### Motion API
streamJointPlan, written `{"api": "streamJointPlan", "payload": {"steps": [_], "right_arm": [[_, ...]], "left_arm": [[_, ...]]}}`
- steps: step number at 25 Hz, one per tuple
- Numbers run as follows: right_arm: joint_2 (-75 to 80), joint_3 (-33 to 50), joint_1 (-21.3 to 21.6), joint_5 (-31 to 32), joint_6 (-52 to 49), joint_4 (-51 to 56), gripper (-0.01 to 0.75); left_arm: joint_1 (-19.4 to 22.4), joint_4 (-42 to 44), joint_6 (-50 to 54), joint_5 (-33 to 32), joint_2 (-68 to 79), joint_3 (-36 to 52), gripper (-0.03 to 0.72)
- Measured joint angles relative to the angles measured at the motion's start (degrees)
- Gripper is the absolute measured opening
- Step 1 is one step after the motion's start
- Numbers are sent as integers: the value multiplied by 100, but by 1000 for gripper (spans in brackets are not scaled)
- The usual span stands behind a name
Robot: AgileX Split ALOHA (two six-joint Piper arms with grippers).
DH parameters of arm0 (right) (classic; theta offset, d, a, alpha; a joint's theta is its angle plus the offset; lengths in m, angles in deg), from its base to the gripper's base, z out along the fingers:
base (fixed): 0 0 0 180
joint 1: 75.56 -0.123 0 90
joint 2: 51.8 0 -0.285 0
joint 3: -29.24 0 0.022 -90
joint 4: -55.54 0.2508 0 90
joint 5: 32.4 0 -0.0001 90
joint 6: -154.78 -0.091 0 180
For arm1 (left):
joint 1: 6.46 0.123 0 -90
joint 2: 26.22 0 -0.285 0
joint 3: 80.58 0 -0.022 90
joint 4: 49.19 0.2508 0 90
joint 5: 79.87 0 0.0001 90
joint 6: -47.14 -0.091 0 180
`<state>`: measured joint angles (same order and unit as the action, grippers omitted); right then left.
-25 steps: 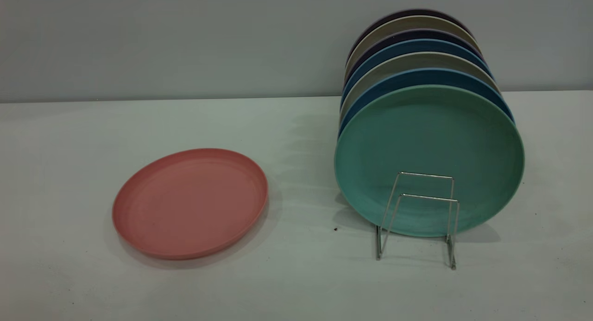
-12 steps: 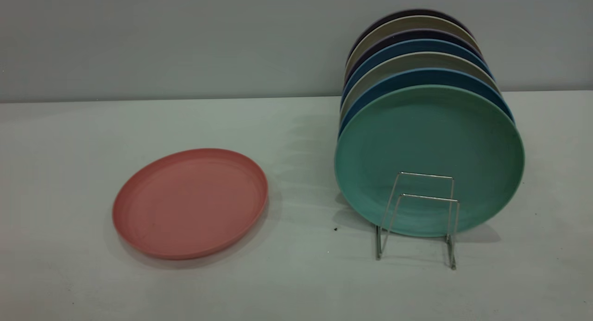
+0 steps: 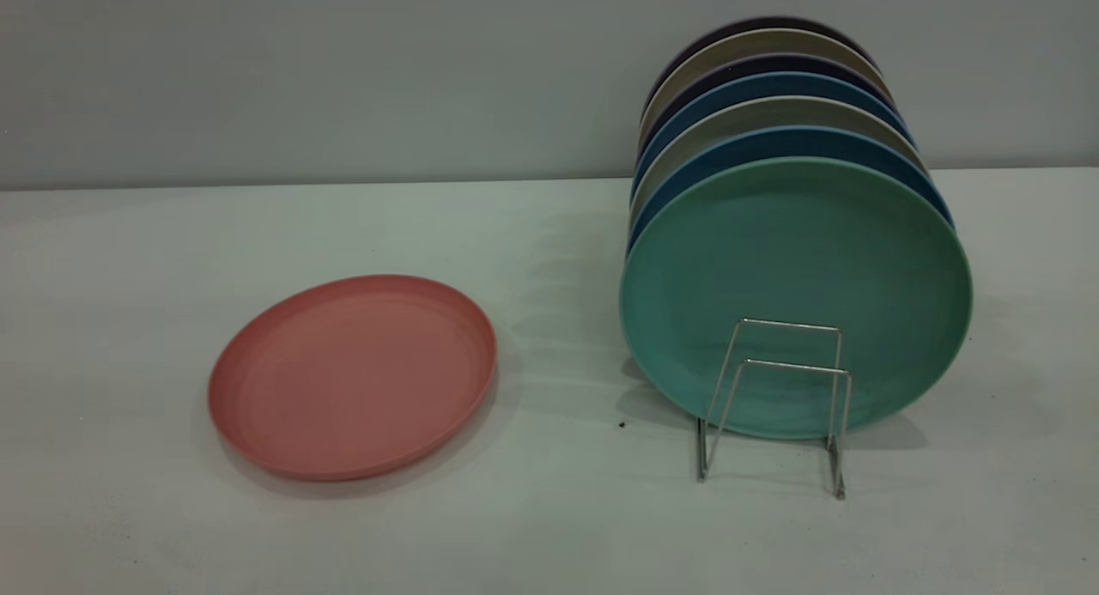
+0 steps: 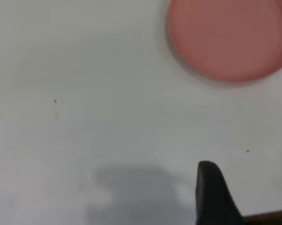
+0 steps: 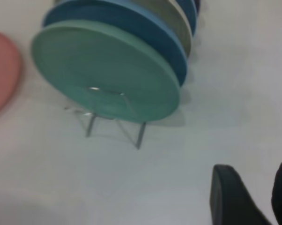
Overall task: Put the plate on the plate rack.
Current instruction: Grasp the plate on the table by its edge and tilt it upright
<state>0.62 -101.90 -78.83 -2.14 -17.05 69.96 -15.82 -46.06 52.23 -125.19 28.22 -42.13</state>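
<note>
Pale grey counter (image 3: 549,526) meets a plain grey wall at its back edge. Your round salmon-pink plate (image 3: 352,376) lies flat toward the left front of the counter, well apart from the thin silver wire plate rack (image 3: 777,406) on the right side. A teal-green plate (image 3: 794,269) stands foremost in the rack, with blue plates (image 3: 773,144) behind it. You see the left gripper (image 4: 246,197) and the right gripper (image 5: 253,197) above bare counter, jaws apart, holding nothing.
</note>
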Motion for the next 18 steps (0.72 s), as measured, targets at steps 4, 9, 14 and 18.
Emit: {"api": "streamJointPlan", "payload": {"steps": [4, 9, 14, 18], "right_arm": [[1497, -267, 206, -732, 74, 190, 239], [2996, -1005, 1246, -661, 904, 1360, 239], [3666, -1167, 2330, -213, 3903, 5007, 239], [4138, -1174, 2864, 405, 6122, 7222, 239]], "left_arm": [[533, -619, -755, 337, 1430, -388, 404], [1842, -3211, -3032, 326, 2796, -727, 404], [3036, -6016, -5287, 64, 3485, -763, 404], [3319, -6820, -6171, -48, 4326, -798, 404]]}}
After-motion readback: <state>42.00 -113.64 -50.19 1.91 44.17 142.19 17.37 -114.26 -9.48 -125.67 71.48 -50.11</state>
